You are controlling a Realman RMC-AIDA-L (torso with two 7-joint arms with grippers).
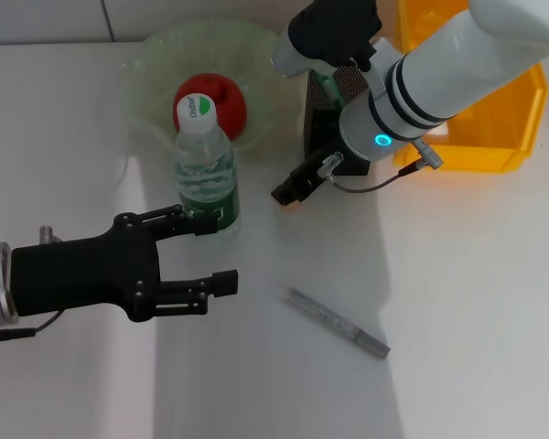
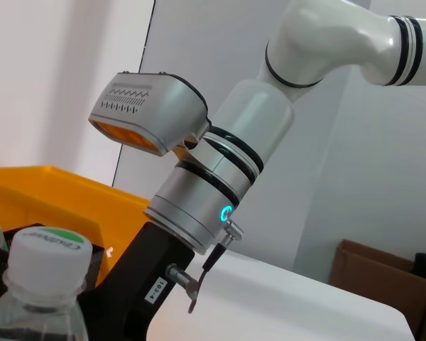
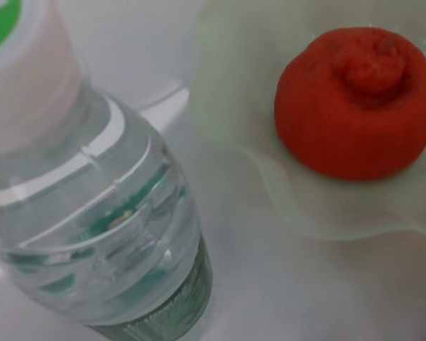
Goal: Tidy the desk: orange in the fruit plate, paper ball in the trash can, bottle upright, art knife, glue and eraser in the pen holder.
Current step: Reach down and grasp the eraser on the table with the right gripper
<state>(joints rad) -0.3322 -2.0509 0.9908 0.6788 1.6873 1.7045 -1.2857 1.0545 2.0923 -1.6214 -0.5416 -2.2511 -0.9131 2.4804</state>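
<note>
Bottle (image 1: 205,169) upright on the desk (image 1: 476,302), cap up and long axis vertical, just ahead of the left gripper (image 1: 210,251), whose black fingers stand spread and hold nothing. Beyond the bottle from that gripper, the orange (image 1: 221,101) already sits in the fruit plate (image 1: 151,59). The right gripper (image 1: 291,185) hangs over the pen holder (image 1: 318,114), beside the trash can (image 1: 494,128); whether it is open or clamped cannot be told. The art knife (image 1: 337,322), grey and slim, lies flat on the desk well clear of both grippers, its long axis running diagonally. By the look of it, the pen-holder step is in hand, and the next move calls for a low pinch across the knife's narrow body.

From the left wrist, the bottle's cap (image 2: 48,249) rises close by, the right arm (image 2: 220,185) towering behind it.

From the right wrist, bottle and orange (image 3: 355,110) fill the frame, the fruit resting inside the plate's wavy rim (image 3: 319,220).
</note>
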